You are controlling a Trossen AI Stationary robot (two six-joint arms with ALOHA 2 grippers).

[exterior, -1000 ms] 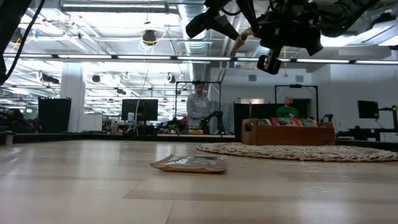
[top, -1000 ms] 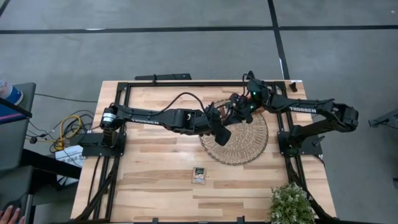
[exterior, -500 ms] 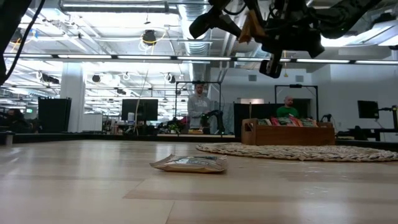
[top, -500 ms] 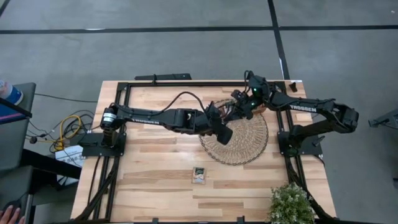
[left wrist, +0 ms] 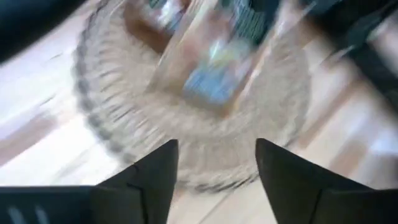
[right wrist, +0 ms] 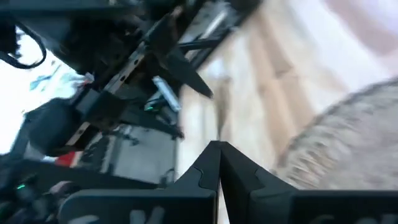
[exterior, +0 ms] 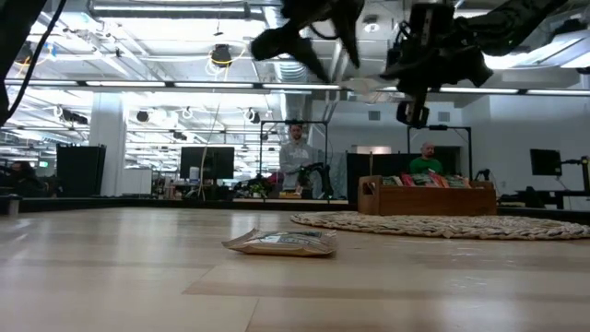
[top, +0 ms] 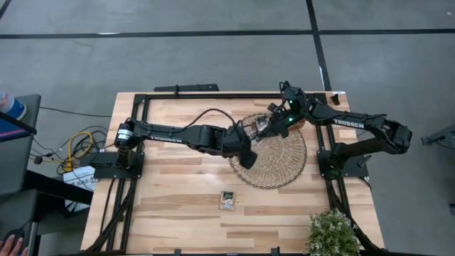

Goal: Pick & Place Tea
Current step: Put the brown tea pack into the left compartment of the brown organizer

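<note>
A pale tea sachet [top: 261, 126] hangs in the air over the far left part of the round wicker mat [top: 274, 162], and my right gripper [top: 273, 126] is shut on it. In the low view the sachet [exterior: 367, 88] shows as a pale, nearly level strip. My left gripper [left wrist: 217, 165] is open just left of it, over the mat's left rim, and touches nothing. A second sachet [top: 227, 200] lies flat on the bare table near the near edge. The wooden tray [exterior: 426, 196] stands on the mat's far side, with sachets standing in it. My right gripper pinches the sachet between its two fingers by the edge [top: 266, 126] that faces the right arm, coming from the table's right. The sachet is lifted clear above the mat and lies nearly level [exterior: 373, 88]. In the right wrist view the shut fingers [right wrist: 208, 168] hide the place of contact.
A potted plant [top: 333, 233] stands at the table's near right corner. Black frame rails [top: 213, 95] run along the table's edges. The table's near left part is bare wood. People stand in the room behind the table [exterior: 295, 157].
My left gripper has drawn back from the sachet toward the table's left and near edge. The sachet has stayed with my right gripper and has tipped from steeply slanted to nearly level, a little lower than before.
</note>
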